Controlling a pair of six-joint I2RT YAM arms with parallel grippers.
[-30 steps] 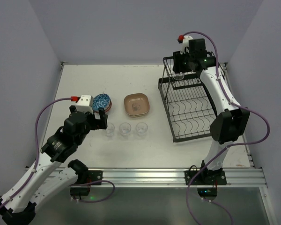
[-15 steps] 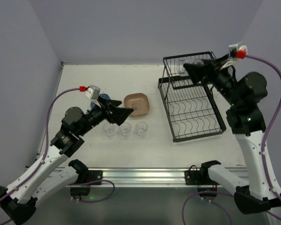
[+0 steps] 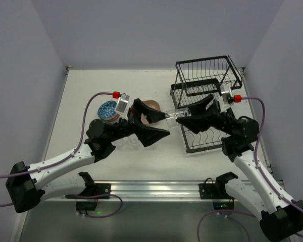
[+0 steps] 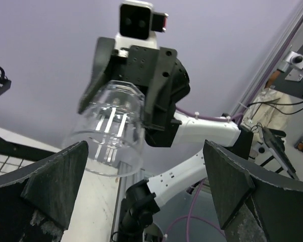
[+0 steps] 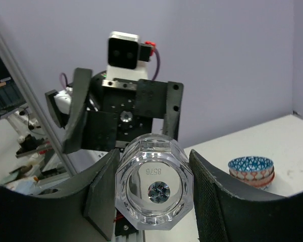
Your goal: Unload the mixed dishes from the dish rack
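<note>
From above, a cup [image 3: 174, 115] is held sideways by the right gripper [image 3: 184, 117], above the table just left of the rack [image 3: 207, 68]. The left gripper [image 3: 164, 126] is spread wide beside it. In the left wrist view, the cup is seen beyond wide-set fingers [image 4: 55, 181]. In the right wrist view, it is clamped between both fingers [image 5: 108, 194].

Bright, even, from overhead; faint soft shadows on table [image 3: 91, 85]; streak glare on glass cup [image 4: 111, 126]; wrist backgrounds soft.
</note>
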